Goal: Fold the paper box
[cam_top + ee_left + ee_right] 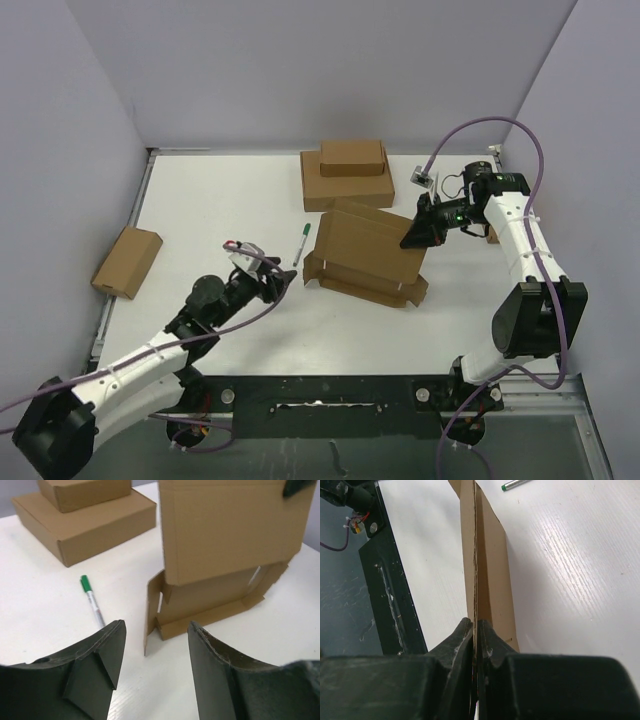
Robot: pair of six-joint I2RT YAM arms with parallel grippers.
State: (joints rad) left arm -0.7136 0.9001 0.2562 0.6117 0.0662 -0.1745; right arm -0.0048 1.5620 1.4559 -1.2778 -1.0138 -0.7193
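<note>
Pinching the raised lid panel edge-on, the right tool (475, 622) is clenched on the paper box (365, 258), which sits near the middle of the white surface (220, 200) with its base flat and the big panel stood up and leaning over it. The left tool (155, 627) is held well up just beside the box's near-left corner, its fingers spread apart with nothing between them — released, grasping nothing. Straight ahead of it the side flap (150, 615) stands upright off the base, and a front wall runs along the near edge.

By my reading, the step in hand is forming the walls: one arm steadies the lid while the other works the side flaps and tabs. The box looks partway done — walls half up, lid not yet closed.

The next move likely calls for the left tool to meet that side flap and press it inward along its crease, without shoving the light cardboard sideways against the right arm's hold. A green pen (92, 600) lies near the approach path, and stacked boxes (347, 178) sit behind.
</note>
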